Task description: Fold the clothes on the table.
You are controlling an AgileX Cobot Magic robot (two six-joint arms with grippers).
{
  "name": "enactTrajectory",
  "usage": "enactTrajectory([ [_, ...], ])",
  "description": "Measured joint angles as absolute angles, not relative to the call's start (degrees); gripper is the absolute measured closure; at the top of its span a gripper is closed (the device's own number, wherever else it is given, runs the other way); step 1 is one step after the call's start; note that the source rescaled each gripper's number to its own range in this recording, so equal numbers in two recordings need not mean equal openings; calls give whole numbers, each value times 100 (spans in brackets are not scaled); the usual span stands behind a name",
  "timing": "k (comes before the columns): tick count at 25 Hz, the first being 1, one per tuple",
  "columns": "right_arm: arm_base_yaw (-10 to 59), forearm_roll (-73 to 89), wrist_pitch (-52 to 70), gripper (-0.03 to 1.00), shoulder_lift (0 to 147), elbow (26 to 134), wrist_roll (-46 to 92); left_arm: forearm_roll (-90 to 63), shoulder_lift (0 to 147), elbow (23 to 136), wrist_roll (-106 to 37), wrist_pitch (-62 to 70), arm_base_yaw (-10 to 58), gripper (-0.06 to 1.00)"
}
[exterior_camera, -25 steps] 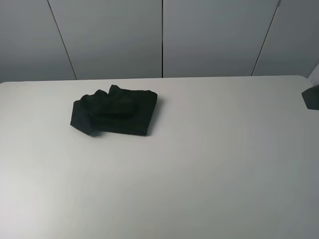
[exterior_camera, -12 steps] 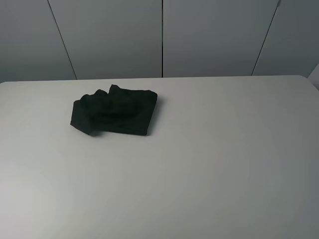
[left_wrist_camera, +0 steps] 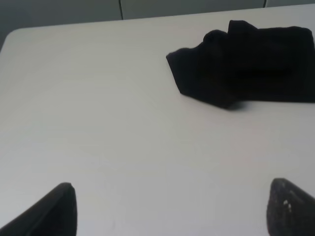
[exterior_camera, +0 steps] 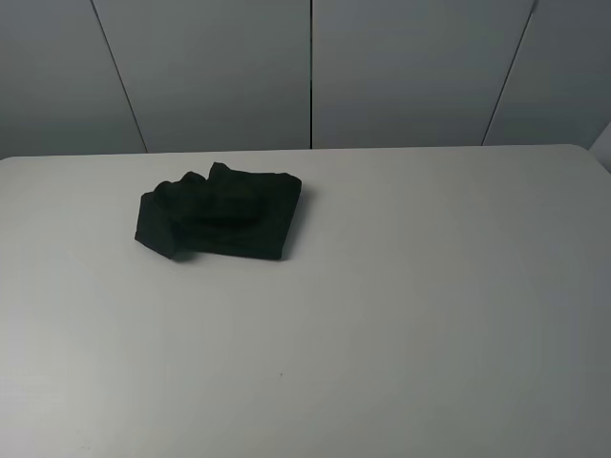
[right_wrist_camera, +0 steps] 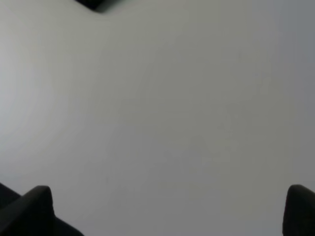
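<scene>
The clothes (exterior_camera: 218, 213) lie as a compact black folded bundle on the white table (exterior_camera: 382, 315), left of centre and toward the far edge. No print shows on the fabric. Neither arm appears in the exterior high view. In the left wrist view the clothes (left_wrist_camera: 246, 61) rest well beyond my left gripper (left_wrist_camera: 172, 211), whose two dark fingertips (left_wrist_camera: 54, 211) stand far apart with bare table between them. My right gripper (right_wrist_camera: 167, 211) is likewise open over bare table, and a dark corner of the clothes (right_wrist_camera: 98, 4) just shows at the frame's edge.
Grey wall panels (exterior_camera: 310, 72) with dark vertical seams rise behind the table's far edge. The table's rounded far corners show at the left wrist view's upper left (left_wrist_camera: 12, 34) and at the exterior view's right (exterior_camera: 587, 153).
A dark part of the right arm at the exterior view's right edge one second ago has withdrawn out of frame. The clothes have not moved.
</scene>
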State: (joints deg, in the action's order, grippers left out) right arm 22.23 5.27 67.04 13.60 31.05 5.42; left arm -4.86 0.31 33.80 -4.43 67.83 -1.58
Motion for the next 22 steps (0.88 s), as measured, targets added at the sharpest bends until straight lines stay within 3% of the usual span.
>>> enactTrajectory([
  [13, 2192, 597, 6287, -3, 608, 2931, 310, -431, 0, 2925, -62, 6237, -158, -5],
  [22, 986, 505, 6275, -3, 9, 2931, 140, -427, 0, 2925, -62, 6237, -158, -5],
])
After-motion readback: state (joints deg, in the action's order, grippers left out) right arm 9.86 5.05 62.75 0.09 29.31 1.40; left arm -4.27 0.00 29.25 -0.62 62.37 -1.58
